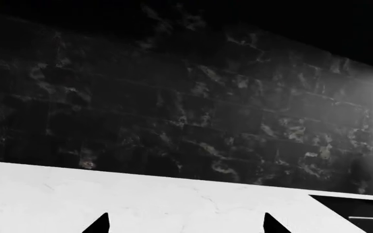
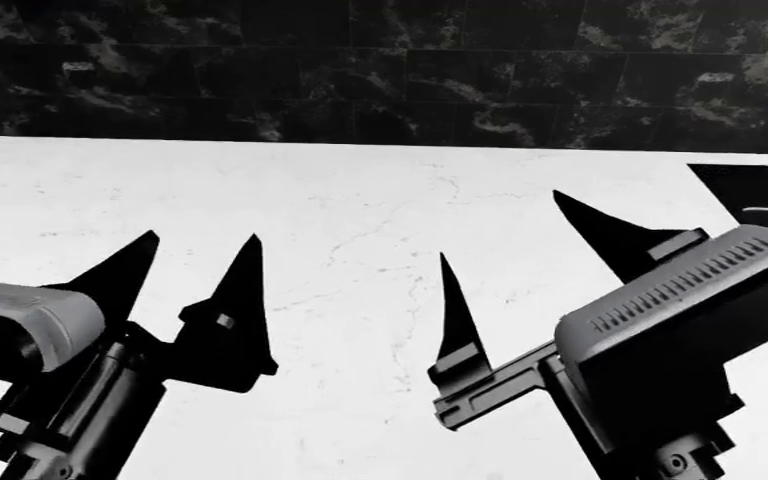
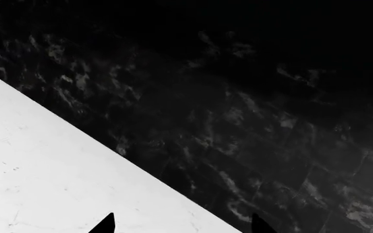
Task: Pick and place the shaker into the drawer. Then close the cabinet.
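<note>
Left wrist view: white marble tabletop (image 1: 141, 199) under a dark marbled tile wall (image 1: 186, 107). Two black fingertips (image 1: 99, 224) of the left hand (image 1: 185, 224) at the picture's lower edge, set well apart, nothing between them. Black rectangular recess (image 1: 358, 213) cut into the tabletop toward the far right corner. No shaker or drawer to be seen here.

Head view: both hands hovering over the bare white tabletop (image 2: 357, 190), faint grey veins across it. Left hand (image 2: 197, 250) at left, its pointed black fingers spread, empty. Right hand (image 2: 518, 240) at right, fingers wider apart still, also empty; grey ribbed housing (image 2: 684, 300) behind it. Dark tile wall (image 2: 384, 65) along the far side. Corner of the black recess (image 2: 758, 190) at far right. No writing, brand or label readable anywhere. Shaker and drawer out of sight, so no telling their places or which way either points.

Right wrist view: tabletop edge (image 3: 44, 170) running diagonally against the dark wall (image 3: 251, 107). Two fingertips (image 3: 105, 224) of the right hand (image 3: 181, 224) apart, holding nothing.
</note>
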